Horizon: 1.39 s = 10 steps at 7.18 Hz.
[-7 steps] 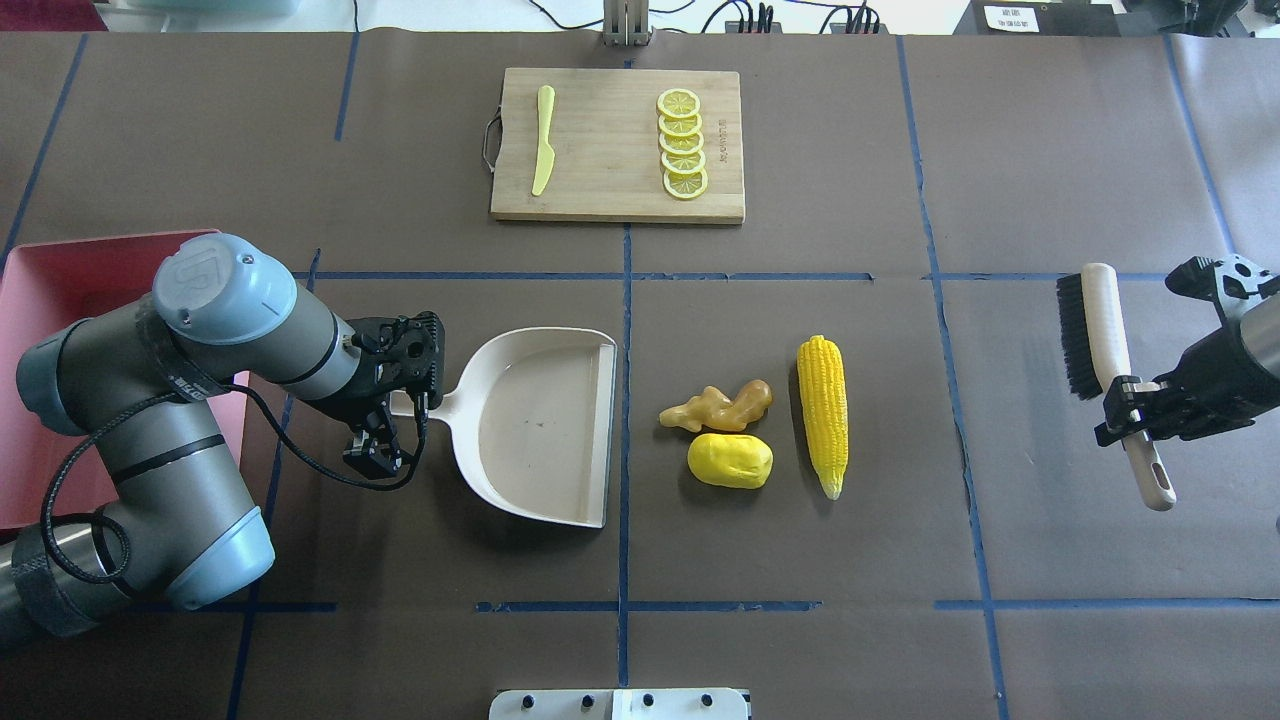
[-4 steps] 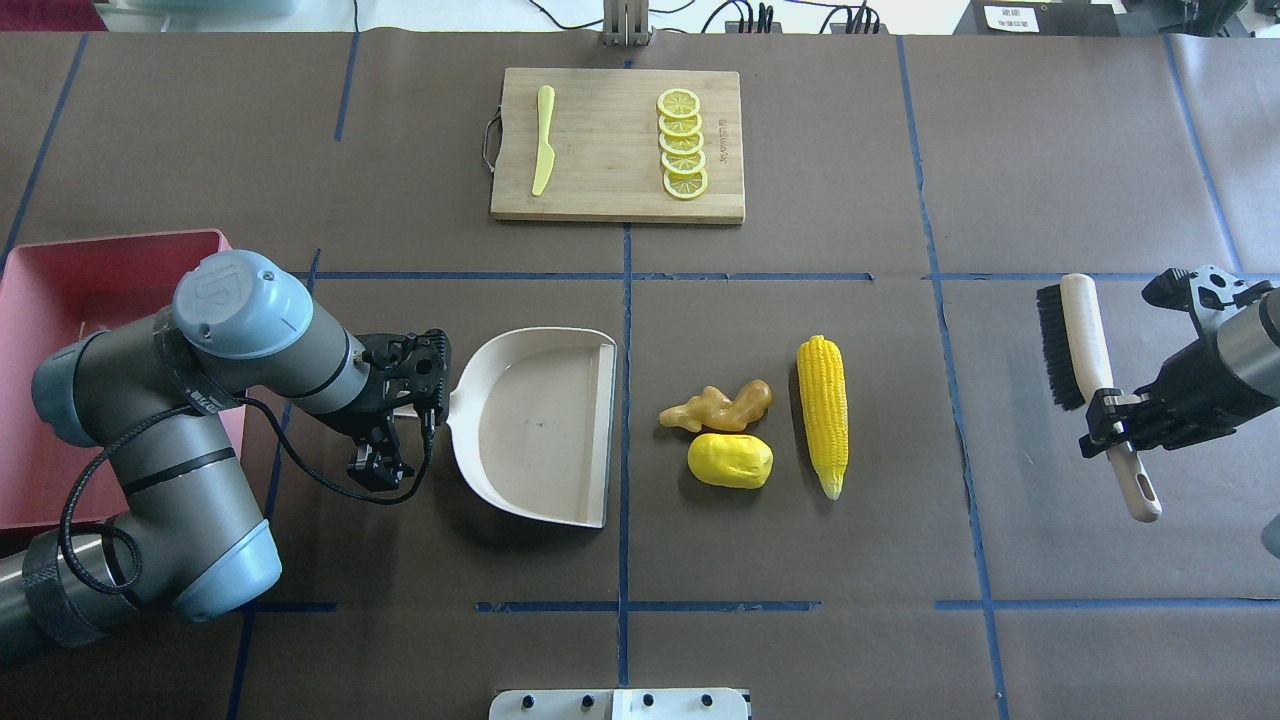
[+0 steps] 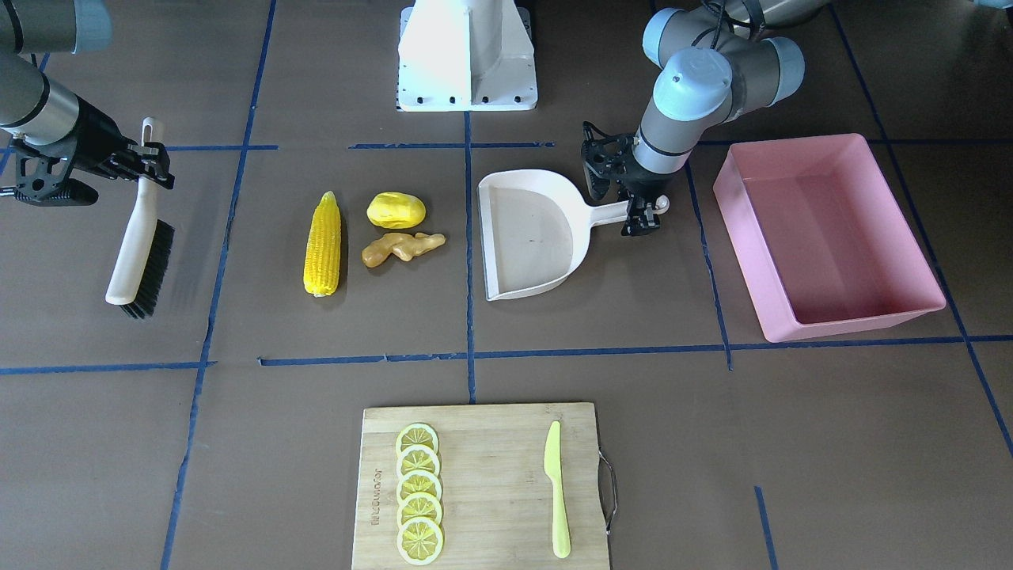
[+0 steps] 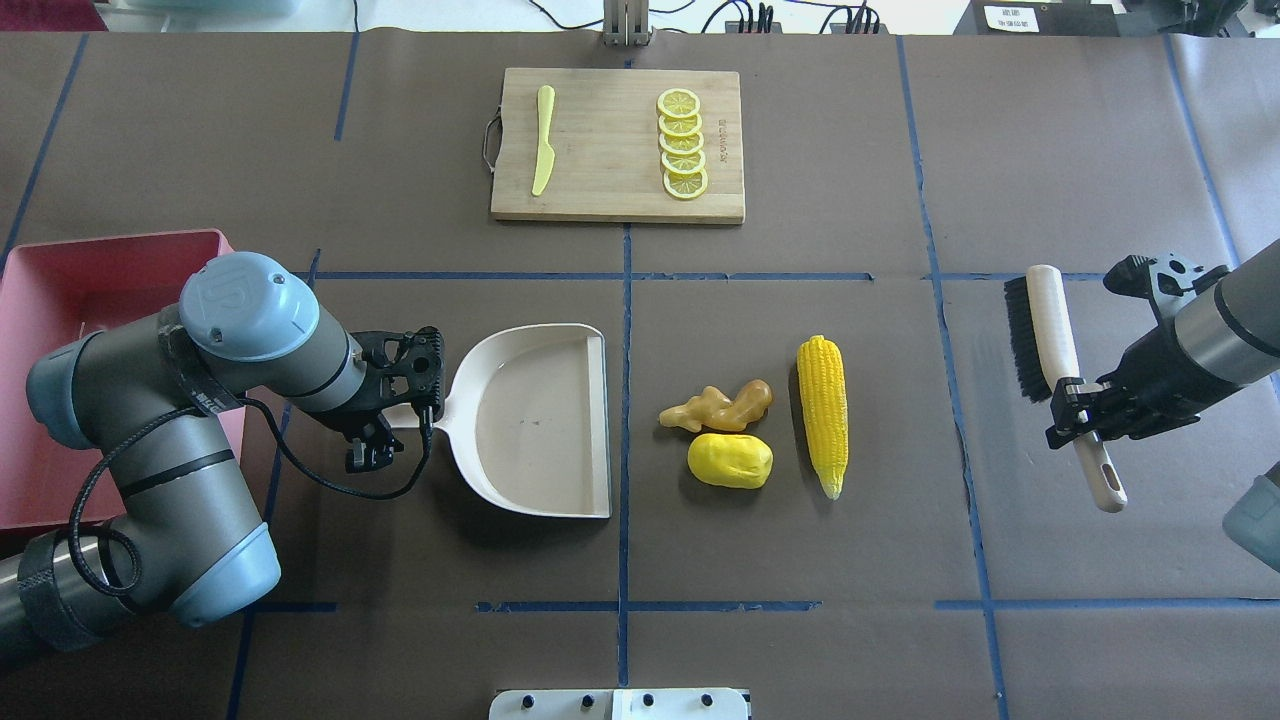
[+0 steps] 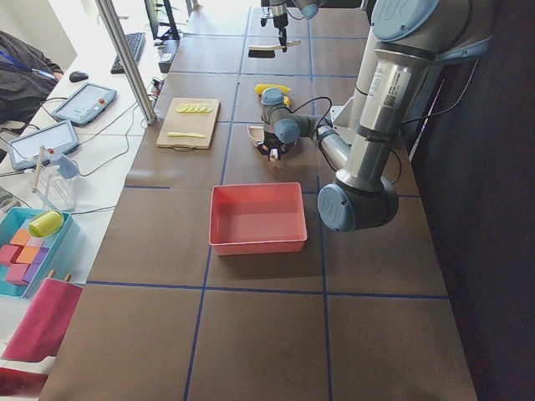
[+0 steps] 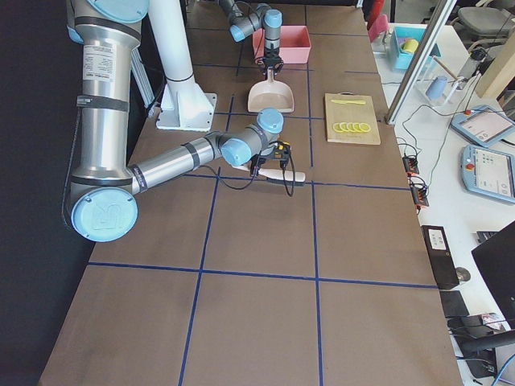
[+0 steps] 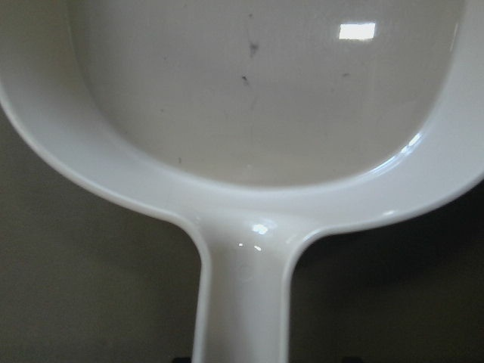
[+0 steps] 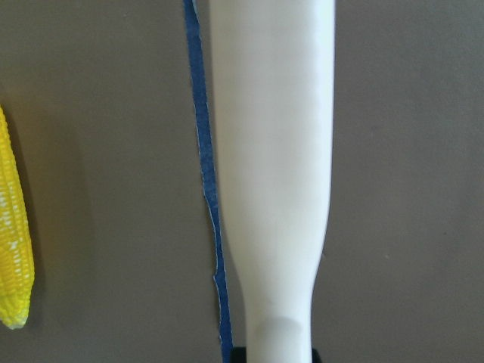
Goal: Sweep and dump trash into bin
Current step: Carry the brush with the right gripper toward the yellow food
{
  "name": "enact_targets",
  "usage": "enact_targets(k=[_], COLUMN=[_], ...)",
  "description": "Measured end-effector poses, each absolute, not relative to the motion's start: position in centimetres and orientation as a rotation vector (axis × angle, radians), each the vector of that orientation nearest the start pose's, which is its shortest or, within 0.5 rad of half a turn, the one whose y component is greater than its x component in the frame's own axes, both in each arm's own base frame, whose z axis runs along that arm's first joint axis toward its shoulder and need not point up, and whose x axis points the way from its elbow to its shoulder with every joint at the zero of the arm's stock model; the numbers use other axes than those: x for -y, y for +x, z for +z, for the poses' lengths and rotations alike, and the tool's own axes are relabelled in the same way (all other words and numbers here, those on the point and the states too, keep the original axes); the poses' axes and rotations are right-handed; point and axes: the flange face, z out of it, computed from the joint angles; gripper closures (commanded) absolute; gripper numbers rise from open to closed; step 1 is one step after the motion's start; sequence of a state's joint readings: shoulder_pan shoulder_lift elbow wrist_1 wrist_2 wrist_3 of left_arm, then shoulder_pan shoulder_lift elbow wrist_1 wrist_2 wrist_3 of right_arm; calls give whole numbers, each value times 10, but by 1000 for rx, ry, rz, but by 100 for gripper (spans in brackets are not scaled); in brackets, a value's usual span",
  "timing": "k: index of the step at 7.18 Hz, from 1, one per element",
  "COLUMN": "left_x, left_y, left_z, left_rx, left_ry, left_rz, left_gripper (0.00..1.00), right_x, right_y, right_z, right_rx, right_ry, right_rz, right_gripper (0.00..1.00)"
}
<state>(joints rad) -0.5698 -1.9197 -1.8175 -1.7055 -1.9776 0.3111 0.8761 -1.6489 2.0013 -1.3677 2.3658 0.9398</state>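
While the left gripper (image 4: 405, 418) is closing on the handle of the dustpan (image 4: 535, 420) on the bench (image 4: 800, 560), the pink bin (image 4: 60, 300) sits well to the dustpan's left. Near its open lip, to the right, lie potato (image 4: 730, 460), ginger (image 4: 720, 405) and corn (image 4: 822, 410). Farther right, the right gripper (image 4: 1085, 415) is closed around a brush (image 4: 1048, 335). Beyond the dustpan, a board (image 4: 610, 150) holds lemon slices (image 4: 682, 143) and a knife (image 4: 543, 140).
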Motion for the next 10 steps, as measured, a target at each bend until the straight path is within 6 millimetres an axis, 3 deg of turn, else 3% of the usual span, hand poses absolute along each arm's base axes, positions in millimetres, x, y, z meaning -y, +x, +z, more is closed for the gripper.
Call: enact_targets(k=[3, 7, 10], left_x=[407, 408, 414], left_y=[460, 461, 464], left_z=[329, 322, 295], left_rx=[-670, -658, -579], left_ry=[612, 589, 538], left_rz=[1377, 1372, 1360], left_gripper=[100, 100, 100], right_x=[391, 380, 367], right_y=[-260, -313, -338], right_z=[446, 423, 415], right_rx=[909, 829, 785], right_ry=[-214, -237, -236], right_rz=[-16, -77, -115], right_gripper=[100, 100, 100])
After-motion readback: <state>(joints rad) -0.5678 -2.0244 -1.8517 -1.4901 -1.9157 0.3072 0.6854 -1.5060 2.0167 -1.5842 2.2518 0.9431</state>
